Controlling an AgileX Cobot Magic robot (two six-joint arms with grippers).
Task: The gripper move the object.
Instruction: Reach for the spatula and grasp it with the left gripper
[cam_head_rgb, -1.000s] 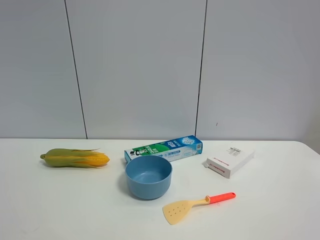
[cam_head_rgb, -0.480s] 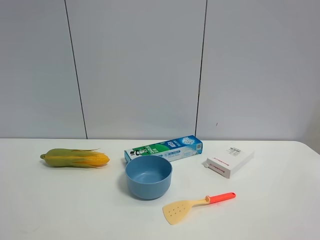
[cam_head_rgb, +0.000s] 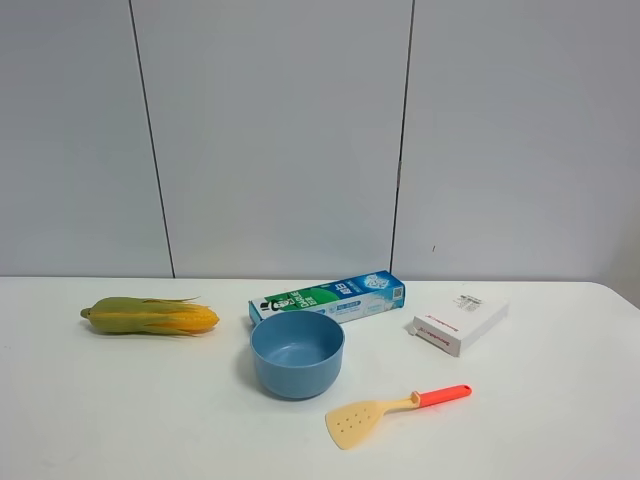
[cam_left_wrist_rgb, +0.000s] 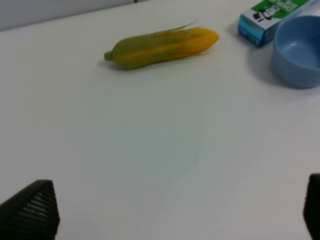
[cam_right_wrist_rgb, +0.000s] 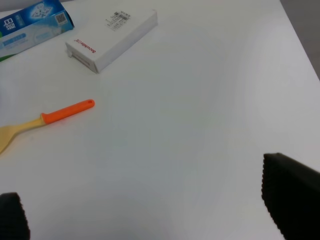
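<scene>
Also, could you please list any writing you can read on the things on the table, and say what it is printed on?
Blue and green carton: white lettering, too blurred to read.
White box: a red word and small black print, too small to read.
Nothing else shows writing.

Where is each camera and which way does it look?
Exterior high: up high, facing the table and wall; no robot parts show.
Left wrist: on the left arm, facing corn and bowl; left gripper tips show.
Right wrist: on the right arm, facing spatula and white box; right gripper tips show.
Shared: both wrist views catch the toothpaste box.
</scene>
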